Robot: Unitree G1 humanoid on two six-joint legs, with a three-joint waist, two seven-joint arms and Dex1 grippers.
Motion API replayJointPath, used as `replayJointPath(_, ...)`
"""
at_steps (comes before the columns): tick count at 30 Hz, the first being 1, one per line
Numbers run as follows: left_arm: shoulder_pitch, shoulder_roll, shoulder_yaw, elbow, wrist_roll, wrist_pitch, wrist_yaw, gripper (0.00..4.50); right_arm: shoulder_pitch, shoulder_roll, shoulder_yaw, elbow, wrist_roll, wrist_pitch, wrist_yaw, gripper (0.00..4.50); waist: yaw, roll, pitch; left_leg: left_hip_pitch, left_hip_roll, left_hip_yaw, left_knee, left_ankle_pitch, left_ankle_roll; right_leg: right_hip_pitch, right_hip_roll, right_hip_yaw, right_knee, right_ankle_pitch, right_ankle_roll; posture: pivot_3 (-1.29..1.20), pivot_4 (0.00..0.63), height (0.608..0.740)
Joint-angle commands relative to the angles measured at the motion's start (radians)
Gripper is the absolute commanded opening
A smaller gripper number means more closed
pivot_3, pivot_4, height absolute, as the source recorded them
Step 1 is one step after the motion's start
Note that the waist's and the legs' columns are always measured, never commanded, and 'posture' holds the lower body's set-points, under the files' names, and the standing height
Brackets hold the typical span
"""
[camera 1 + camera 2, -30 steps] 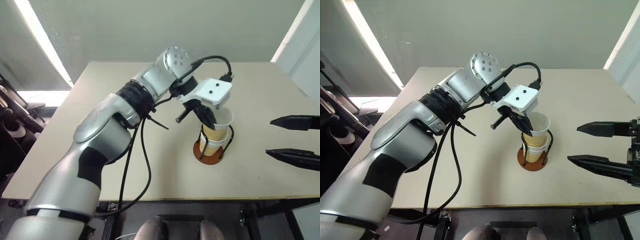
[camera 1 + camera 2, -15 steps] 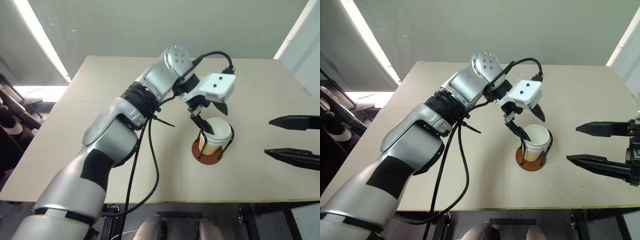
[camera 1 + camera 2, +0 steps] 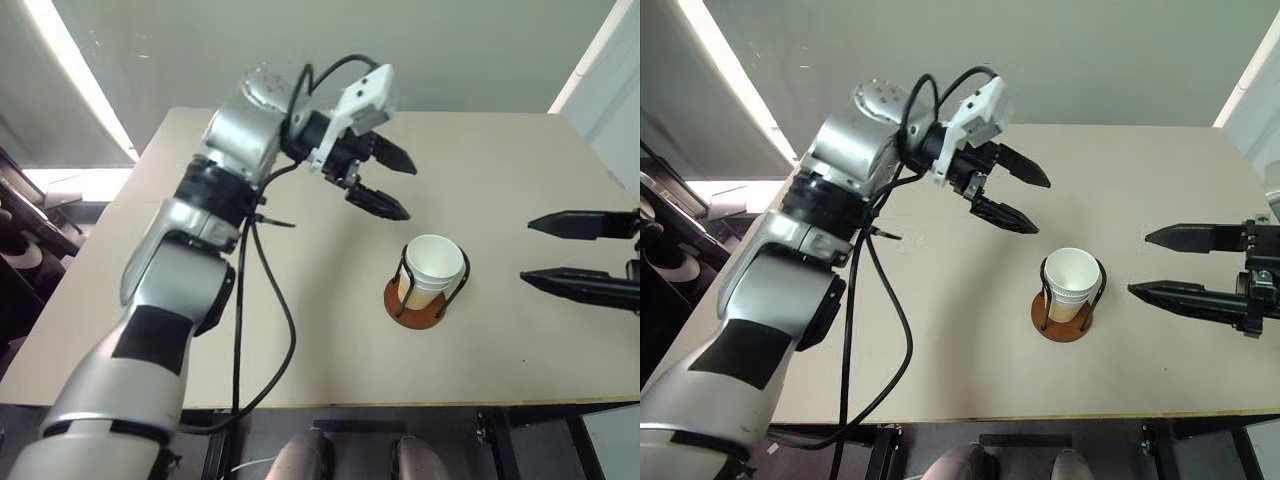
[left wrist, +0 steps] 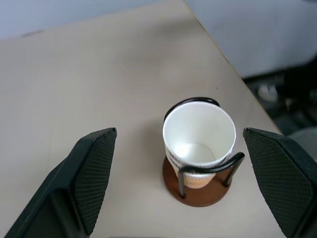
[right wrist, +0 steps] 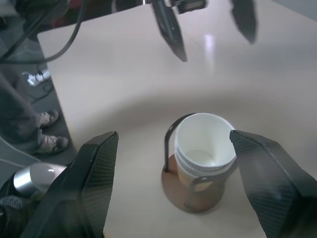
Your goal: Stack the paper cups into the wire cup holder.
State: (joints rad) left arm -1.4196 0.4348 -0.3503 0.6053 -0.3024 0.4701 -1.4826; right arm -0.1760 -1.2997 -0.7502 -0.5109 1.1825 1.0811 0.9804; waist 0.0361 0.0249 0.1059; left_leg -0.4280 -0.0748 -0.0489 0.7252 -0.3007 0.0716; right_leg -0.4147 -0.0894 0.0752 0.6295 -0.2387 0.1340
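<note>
Paper cups stood nested one inside another in the wire cup holder, near the middle of the table, a little toward its right side. Judging from the stacked white rims, at least two cups were there; whether a third was inside, I could not tell. Such cups are probably very light and thin, so they would crush easily under a hard squeeze, and the smooth tapered wall may slip. I think the best place to hold one is just under the rolled rim, where the paper is stiffest, with a soft pinch from two sides.

The left gripper hung above the table, behind and to the left of the holder and well apart from it, its fingers spread wide and holding nothing. The right gripper waited to the right of the holder, also apart from it, fingers wide and empty.

The two black wire loops rose beside the cup walls, so fingers coming down must pass between them. The rest of the tabletop looked bare, and nothing blocked the approach.
</note>
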Motion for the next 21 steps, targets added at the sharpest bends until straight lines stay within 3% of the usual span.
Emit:
replayJointPath(1,0.052,0.048,0.102,-0.156,-0.029,0.136,0.100,4.38,-0.030,0.013,0.058,0.060,-0.058,-0.074,0.016,3.75,0.000,0.001,0.000,0.000,0.000,0.000,-0.001,0.000,0.000,0.000,0.000,0.000,-0.001,0.000,0.000,0.00,0.150,0.740)
replayJointPath(5,0.146,0.128,0.233,-0.270,-0.056,0.273,0.255,4.38,-0.038,0.019,0.133,0.142,-0.128,-0.128,0.061,3.75,-0.002,0.001,0.001,0.002,0.000,0.001,-0.004,0.001,0.000,0.000,0.000,0.001,-0.003,0.000,0.000,0.00,0.150,0.740)
replayJointPath(11,0.231,0.168,0.341,-0.357,-0.082,0.364,0.398,4.38,-0.100,0.021,0.236,0.259,-0.220,-0.200,0.099,3.75,0.001,0.001,0.001,0.005,0.000,0.000,-0.008,0.002,0.000,0.002,0.001,0.002,-0.005,0.000,-0.001,0.00,0.150,0.740)
replayJointPath(21,0.351,0.178,0.415,-0.425,-0.114,0.401,0.521,4.38,-0.203,0.103,0.341,0.342,-0.306,-0.240,0.071,3.75,-0.006,0.000,0.002,0.009,0.000,0.000,-0.009,0.005,-0.002,0.004,0.002,0.003,-0.003,0.003,-0.004,0.00,0.150,0.740)
